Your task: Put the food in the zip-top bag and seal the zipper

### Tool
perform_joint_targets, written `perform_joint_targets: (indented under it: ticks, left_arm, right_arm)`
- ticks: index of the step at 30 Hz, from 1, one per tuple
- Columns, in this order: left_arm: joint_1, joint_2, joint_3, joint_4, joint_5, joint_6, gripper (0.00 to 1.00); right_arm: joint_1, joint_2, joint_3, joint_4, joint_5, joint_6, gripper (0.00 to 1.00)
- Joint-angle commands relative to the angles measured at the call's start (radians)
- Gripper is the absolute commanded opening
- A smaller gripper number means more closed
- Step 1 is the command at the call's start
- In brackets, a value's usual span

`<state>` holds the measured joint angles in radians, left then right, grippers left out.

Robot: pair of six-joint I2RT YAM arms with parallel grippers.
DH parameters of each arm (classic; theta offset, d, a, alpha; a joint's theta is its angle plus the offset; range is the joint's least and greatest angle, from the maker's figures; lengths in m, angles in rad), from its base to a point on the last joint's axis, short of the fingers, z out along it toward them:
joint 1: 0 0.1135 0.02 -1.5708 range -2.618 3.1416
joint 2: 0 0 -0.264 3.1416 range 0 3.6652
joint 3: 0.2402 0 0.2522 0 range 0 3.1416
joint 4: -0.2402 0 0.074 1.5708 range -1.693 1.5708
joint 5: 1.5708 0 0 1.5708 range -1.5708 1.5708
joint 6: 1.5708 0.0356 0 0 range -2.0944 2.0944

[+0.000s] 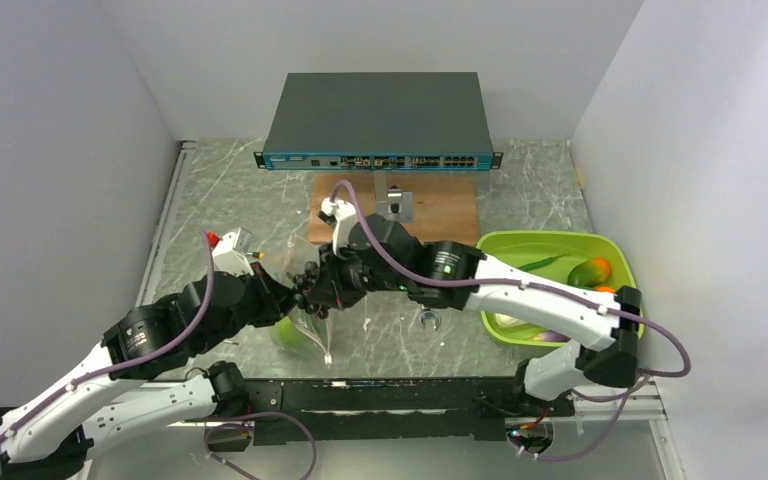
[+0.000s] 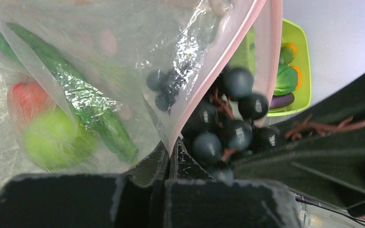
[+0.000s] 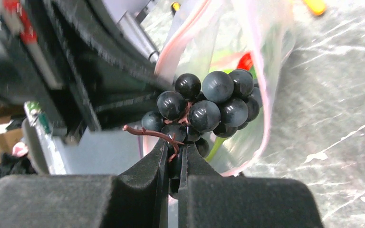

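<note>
My left gripper (image 2: 171, 148) is shut on the pink zipper edge (image 2: 204, 80) of the clear zip-top bag (image 2: 100, 61) and holds its mouth up. Inside the bag lie a red strawberry (image 2: 26, 99), a green apple (image 2: 52, 140) and a cucumber (image 2: 95, 114). My right gripper (image 3: 172, 151) is shut on the black grapes (image 3: 209, 107) at their brown stem and holds them at the bag's open mouth (image 3: 266, 95). In the top view both grippers meet at the bag (image 1: 305, 300) near the table's middle.
A lime-green tray (image 1: 520, 250) at the right holds a mango (image 1: 590, 272), an orange and other produce. A network switch (image 1: 378, 120) stands at the back with a wooden board (image 1: 440, 210) before it. A metal ring (image 1: 430, 321) lies near the tray.
</note>
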<state>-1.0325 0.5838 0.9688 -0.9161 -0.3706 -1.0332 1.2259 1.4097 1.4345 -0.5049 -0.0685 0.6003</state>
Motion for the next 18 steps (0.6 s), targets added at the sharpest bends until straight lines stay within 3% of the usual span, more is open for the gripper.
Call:
perform_joint_targets:
  ticks: [1, 2, 7, 10, 18]
  left_arm:
    - [0.0, -0.007, 0.025, 0.062, 0.017, 0.007, 0.0]
    - [0.0, -0.006, 0.027, 0.073, 0.025, 0.009, 0.0]
    - [0.0, -0.005, 0.047, 0.078, 0.039, 0.01, 0.0]
    - [0.0, -0.016, 0.045, 0.067, 0.031, 0.0, 0.0]
    - [0.0, -0.043, 0.015, 0.083, 0.0, -0.02, 0.0]
  right_arm:
    - [-0.008, 0.105, 0.2, -0.05, 0.161, -0.044, 0.01]
    - [-0.009, 0.136, 0.242, -0.065, 0.176, -0.051, 0.06]
    - [0.004, 0.228, 0.344, -0.087, 0.297, -0.09, 0.51]
    - [0.007, 0.23, 0.351, -0.091, 0.315, -0.126, 0.68]
    - [0.006, 0.132, 0.295, -0.077, 0.317, -0.187, 0.77]
